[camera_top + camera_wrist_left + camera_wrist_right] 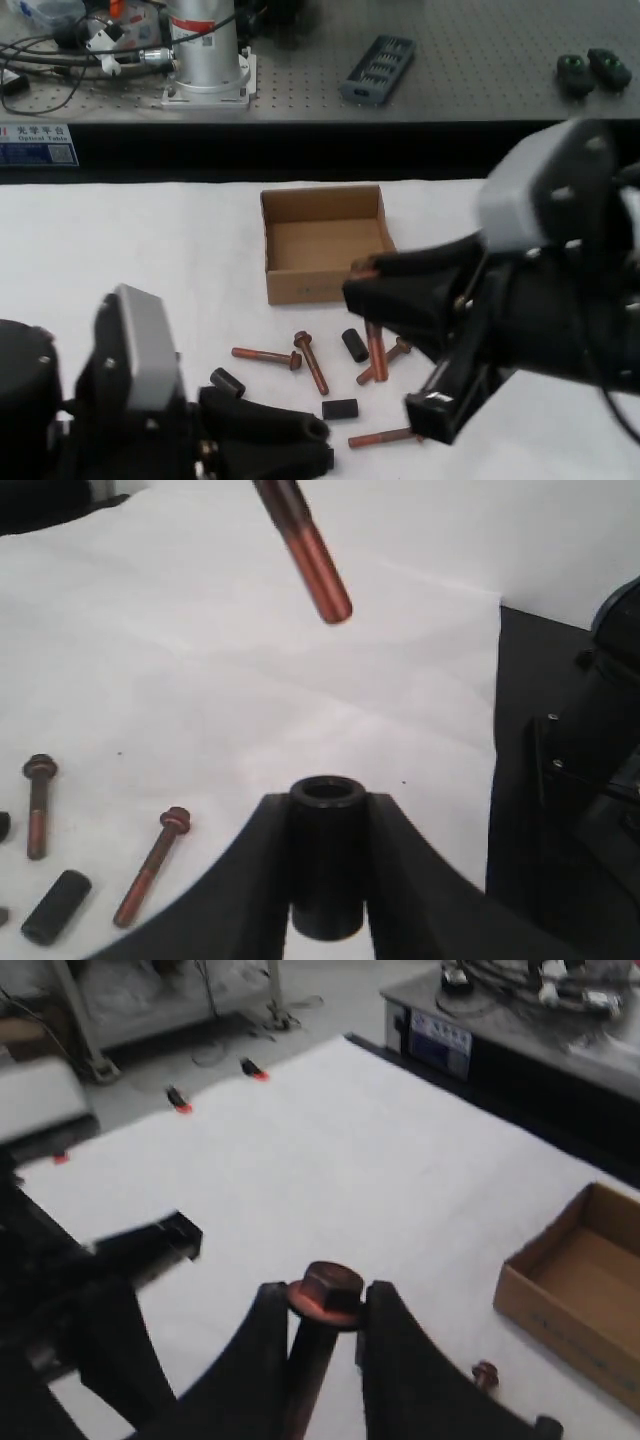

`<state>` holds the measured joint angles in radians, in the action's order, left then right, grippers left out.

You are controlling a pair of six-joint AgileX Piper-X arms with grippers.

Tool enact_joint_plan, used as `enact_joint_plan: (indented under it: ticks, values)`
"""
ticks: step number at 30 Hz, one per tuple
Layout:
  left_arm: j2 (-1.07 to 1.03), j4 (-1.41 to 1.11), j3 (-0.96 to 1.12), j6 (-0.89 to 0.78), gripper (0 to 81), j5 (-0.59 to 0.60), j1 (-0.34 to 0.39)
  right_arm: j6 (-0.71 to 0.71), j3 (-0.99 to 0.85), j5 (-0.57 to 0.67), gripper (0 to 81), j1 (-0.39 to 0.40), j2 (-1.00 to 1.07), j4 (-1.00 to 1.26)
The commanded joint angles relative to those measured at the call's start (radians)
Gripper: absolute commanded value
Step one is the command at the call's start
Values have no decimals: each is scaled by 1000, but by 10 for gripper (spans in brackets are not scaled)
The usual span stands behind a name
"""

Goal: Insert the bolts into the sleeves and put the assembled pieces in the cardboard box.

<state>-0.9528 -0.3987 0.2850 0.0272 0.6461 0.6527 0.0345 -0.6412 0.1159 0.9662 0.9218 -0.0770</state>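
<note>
My left gripper (328, 808) is shut on a black sleeve (327, 880), held upright with its bore facing up. Above and beyond the sleeve hangs the tip of a copper bolt (318, 568). My right gripper (325, 1298) is shut on that bolt (308, 1365) just below its hex head. In the high view the right gripper (362, 282) is in front of the cardboard box (325, 262), with the bolt (376, 352) pointing down. The left gripper (322, 445) sits low at the near edge.
Loose bolts (265, 355) (312, 364) (384, 437) and sleeves (227, 381) (340, 409) (354, 345) lie on the white cloth between the arms. The box is open and empty. A metal post (205, 45) and a black rack (378, 66) stand on the far bench.
</note>
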Motion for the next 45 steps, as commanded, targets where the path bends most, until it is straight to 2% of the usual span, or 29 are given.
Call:
enact_joint_plan:
  ticks: [1, 5, 10, 15, 21, 35, 45]
  values:
    - [-48, -155, 2, -4, 7, 21, 43, -14, -2, 40, 31, 0, -31, 31]
    - [-103, -268, 5, -20, 7, 21, 76, -14, -2, 105, 31, 0, -55, 33]
    - [-146, -412, 6, -95, 7, 21, 81, -14, 9, 108, 31, 0, -79, 37]
    - [-150, -490, 6, -130, 7, 34, 81, 48, 110, 78, 31, 3, -164, 200]
    - [-150, -494, 6, -133, 7, 49, 81, 68, 238, 105, 31, 3, -192, 386]
    - [-150, -494, 6, -136, 7, 49, 81, 79, 240, 172, 31, 3, -52, 507]
    - [-150, -497, 6, -139, 7, 49, 81, 36, 240, 172, 31, 3, -44, 508]
